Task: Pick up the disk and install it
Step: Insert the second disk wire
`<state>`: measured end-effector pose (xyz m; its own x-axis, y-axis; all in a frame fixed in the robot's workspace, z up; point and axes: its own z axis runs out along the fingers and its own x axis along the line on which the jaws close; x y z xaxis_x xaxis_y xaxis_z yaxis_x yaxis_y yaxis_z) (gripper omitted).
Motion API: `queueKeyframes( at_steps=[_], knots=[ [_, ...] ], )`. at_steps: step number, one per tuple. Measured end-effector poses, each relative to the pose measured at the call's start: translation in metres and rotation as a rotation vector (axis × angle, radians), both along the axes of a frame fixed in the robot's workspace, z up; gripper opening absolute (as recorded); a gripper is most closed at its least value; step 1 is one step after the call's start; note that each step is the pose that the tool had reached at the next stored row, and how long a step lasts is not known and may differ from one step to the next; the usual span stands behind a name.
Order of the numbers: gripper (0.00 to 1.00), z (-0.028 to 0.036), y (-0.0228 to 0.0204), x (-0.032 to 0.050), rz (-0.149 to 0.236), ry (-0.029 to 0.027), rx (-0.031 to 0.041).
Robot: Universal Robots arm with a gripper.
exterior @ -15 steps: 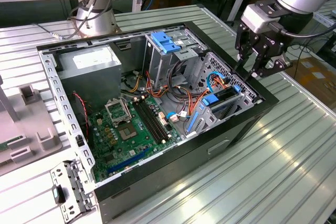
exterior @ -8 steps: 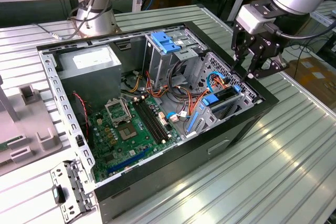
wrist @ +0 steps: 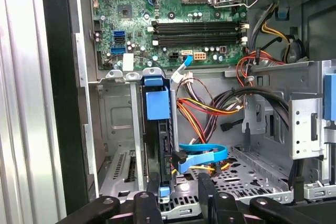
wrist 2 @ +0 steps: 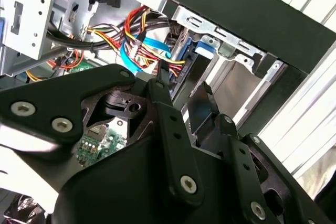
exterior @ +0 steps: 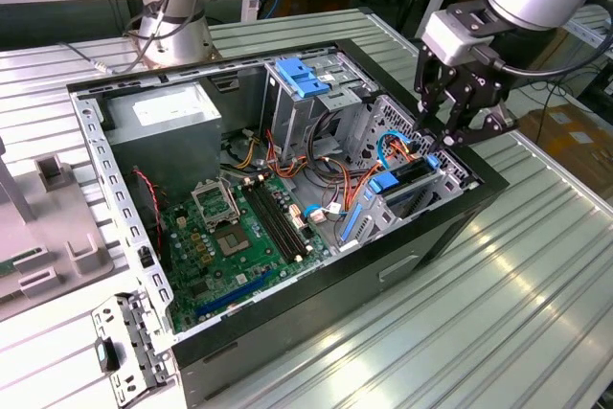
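Gripper (exterior: 450, 131) hangs over the case's drive-bay corner, fingers (wrist 2: 164, 90) spread, holding nothing; tips partly hidden behind its own linkage. Orange and yellow cables (wrist: 202, 106) and a blue ribbon cable (wrist: 202, 156) crowd beside. Disk (wrist: 156, 129) sits on edge in the bay, black body, blue rails and tab.

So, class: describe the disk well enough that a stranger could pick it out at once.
Start at the open computer case and go to its drive bay corner, under the gripper. The disk stands there on edge in the metal bay: black, with bright blue rails and a blue tab, unlike the bare grey metal beside it.
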<state>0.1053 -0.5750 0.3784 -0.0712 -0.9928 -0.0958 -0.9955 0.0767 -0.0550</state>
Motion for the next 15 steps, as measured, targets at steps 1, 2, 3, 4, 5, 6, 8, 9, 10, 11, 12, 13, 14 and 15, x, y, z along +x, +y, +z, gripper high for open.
queueKeyframes(
  at_steps=[1,2,3,4,5,6,8,9,10,11,12,13,14,15],
  knots=[
    [0.42,-0.0007,0.0,0.0,0.0,0.0078,0.0],
    [0.42,-0.0013,0.0,0.0,0.0,0.0173,-0.0001],
    [0.42,-0.0024,0.0,0.0,0.0,0.0323,-0.0002],
    [0.42,-0.0027,0.0,0.0,0.0,0.0364,-0.0003],
    [0.42,-0.0028,0.0,-0.0001,0.0,0.0388,-0.0004],
    [0.42,-0.0031,0.0,-0.0001,0.0,0.0389,-0.0003],
    [0.42,-0.0051,-0.0002,0.0,0.0,0.039,-0.0002],
    [0.42,-0.0058,-0.0003,-0.0004,0.0,0.039,-0.0001],
    [0.42,-0.0061,-0.0004,-0.0007,0.0,0.039,-0.0002],
    [0.42,-0.0067,-0.0007,-0.0011,0.0,0.039,-0.0002],
    [0.42,-0.0072,-0.0012,-0.0014,0.0,0.039,-0.0002],
    [0.42,-0.008,-0.0023,-0.0019,0.001,0.0389,-0.0001],
    [0.42,-0.0085,-0.0027,-0.002,0.001,0.039,-0.0001],
    [0.42,-0.0091,-0.0032,-0.0022,0.001,0.039,0.0]
  ],
)
